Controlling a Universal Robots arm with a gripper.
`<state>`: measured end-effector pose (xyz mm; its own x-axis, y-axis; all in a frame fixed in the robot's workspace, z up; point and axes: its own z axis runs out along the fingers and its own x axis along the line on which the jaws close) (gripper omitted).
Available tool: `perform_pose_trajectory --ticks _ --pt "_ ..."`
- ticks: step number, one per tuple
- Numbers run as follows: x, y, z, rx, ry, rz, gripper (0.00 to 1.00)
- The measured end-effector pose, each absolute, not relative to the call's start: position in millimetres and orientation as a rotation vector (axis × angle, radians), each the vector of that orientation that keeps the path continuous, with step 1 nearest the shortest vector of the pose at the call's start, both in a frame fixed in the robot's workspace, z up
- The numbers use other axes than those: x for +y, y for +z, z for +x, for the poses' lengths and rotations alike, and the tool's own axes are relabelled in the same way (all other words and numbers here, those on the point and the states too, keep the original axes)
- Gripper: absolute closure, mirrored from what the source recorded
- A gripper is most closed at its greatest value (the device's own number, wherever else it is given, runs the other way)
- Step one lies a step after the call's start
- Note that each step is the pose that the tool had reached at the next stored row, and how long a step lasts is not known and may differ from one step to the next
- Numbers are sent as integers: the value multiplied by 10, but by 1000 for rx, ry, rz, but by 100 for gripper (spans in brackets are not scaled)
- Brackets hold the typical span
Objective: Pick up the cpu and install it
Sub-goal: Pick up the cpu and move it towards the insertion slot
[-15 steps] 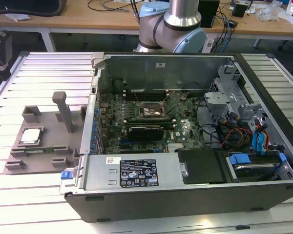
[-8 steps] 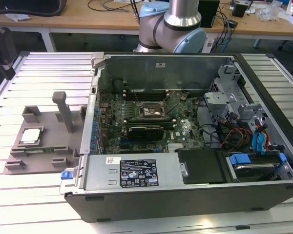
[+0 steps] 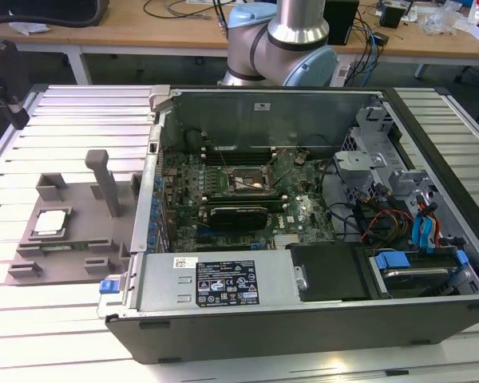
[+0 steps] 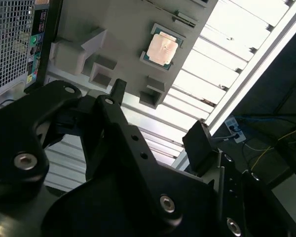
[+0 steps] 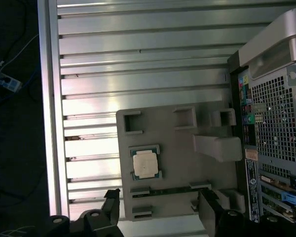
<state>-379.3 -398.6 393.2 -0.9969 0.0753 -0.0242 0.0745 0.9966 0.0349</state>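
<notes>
The cpu (image 5: 145, 164) is silver-grey with green edging, the tray (image 5: 180, 148) plain grey, the table (image 5: 138, 49) ribbed silver.

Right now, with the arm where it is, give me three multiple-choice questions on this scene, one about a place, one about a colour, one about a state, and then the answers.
1. Where does the cpu lie?
A) in the motherboard socket
B) on the tray beside the computer case
C) on top of the power supply

2. What colour is the tray?
A) grey
B) red
C) yellow

3. How is the gripper?
A) shut on the cpu
B) shut, empty
C) open, empty

Answers:
1 B: the chip sits in a recess of the tray, outside the case.
2 A: its base and raised blocks are plain grey.
3 C: in the first wrist view its fingers stand apart, holding nothing.
</notes>
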Motion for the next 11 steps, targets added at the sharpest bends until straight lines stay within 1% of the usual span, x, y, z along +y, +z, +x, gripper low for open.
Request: perform_pose_trajectory --ticks 1,2,11 --pt "-3987 3933 -3793 3113 13 116 26" --pt "-3988 3933 -3793 3113 4 116 26" --pt "-3988 3921 -3793 3113 5 115 26"
